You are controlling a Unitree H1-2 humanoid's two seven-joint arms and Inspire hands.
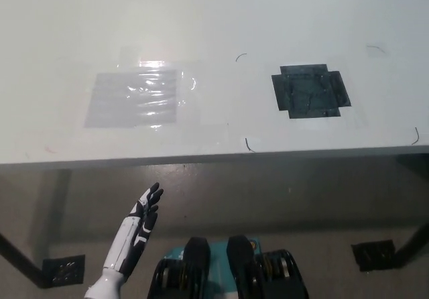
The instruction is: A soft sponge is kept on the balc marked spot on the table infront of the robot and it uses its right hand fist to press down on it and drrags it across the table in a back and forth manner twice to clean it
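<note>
The black marked spot [310,91] lies bare on the white table [214,17], right of centre, with nothing on it. No sponge shows anywhere in the head view. My black right hand and arm are out of the picture. My white left hand [146,208] hangs below the table's front edge at the lower left, fingers straight and apart, holding nothing.
A shiny clear tape patch [137,98] sits on the table left of centre. The table's front edge [214,157] runs across the middle of the view. Below it are floor and dark table feet [64,270] [371,254].
</note>
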